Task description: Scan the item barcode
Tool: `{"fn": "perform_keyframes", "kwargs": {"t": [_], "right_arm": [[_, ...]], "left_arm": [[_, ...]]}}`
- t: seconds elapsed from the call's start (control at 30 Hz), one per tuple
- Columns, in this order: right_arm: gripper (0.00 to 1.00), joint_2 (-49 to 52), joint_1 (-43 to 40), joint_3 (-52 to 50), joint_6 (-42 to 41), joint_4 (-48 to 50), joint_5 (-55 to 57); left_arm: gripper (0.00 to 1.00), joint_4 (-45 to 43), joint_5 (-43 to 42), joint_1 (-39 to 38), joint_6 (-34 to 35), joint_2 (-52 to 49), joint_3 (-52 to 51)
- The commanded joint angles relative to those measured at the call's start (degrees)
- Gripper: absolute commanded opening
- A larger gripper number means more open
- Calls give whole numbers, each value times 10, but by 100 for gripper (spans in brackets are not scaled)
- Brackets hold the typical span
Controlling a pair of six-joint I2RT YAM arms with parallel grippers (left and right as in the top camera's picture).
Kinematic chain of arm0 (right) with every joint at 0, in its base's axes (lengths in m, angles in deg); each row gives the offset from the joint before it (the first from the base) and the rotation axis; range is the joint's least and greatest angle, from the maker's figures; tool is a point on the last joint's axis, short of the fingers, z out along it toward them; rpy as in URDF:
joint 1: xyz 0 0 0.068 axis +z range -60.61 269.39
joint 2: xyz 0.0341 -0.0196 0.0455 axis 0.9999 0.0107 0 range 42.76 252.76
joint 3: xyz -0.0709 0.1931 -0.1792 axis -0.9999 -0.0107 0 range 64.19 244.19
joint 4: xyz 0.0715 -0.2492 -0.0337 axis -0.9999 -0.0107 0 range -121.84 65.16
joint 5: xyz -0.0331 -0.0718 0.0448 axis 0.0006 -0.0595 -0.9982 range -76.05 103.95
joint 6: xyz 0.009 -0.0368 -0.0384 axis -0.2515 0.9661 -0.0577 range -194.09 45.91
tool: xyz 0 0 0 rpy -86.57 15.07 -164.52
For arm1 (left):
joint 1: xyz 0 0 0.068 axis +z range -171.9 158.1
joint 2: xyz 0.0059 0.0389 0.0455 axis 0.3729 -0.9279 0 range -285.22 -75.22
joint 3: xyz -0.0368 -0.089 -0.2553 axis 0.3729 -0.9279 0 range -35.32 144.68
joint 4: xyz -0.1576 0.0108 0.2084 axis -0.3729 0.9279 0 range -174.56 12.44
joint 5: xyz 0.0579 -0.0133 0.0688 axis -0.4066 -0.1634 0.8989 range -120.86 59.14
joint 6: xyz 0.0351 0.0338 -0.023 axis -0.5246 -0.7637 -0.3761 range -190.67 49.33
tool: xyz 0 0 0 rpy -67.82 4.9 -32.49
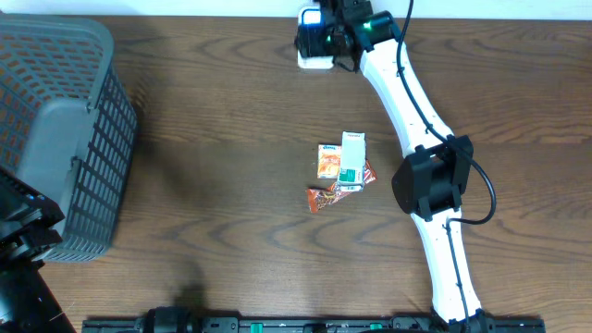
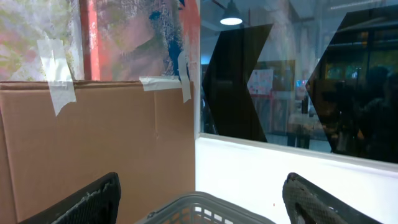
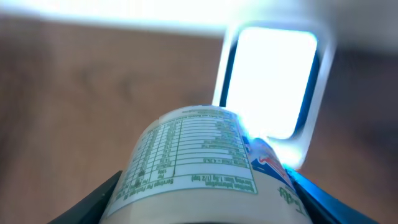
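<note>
My right gripper [image 3: 205, 200] is shut on the item [image 3: 199, 155], a pale round container with a green nutrition table facing the right wrist camera. Its barcode does not show. The item is held close in front of the scanner [image 3: 273, 81], whose window glows bright white with a blue edge. From overhead, the right gripper [image 1: 324, 39] sits at the table's far edge, right over the white scanner [image 1: 314, 63]. My left gripper [image 2: 202, 186] stands open, nothing between its fingers [image 2: 93, 199], above the rim of the grey basket [image 2: 205, 204].
A grey mesh basket [image 1: 55, 139] fills the left side of the table. A small pile of packets and a white-green box [image 1: 340, 166] lies mid-table beside the right arm's elbow [image 1: 433, 176]. A cardboard panel [image 2: 93, 137] and a window stand beyond the basket.
</note>
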Motion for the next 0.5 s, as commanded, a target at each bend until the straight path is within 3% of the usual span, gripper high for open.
{"fn": "perform_keyframes", "kwargs": {"t": [0.0, 0.27, 0.47], "right_arm": [[35, -12, 15, -17, 33, 61, 71], [40, -12, 16, -137, 33, 285, 151], [39, -12, 16, -177, 33, 357, 165]], "left_arm": [[84, -6, -9, 1, 24, 0, -2], [84, -6, -9, 1, 26, 0, -2], [84, -6, -9, 1, 26, 0, -2]]}}
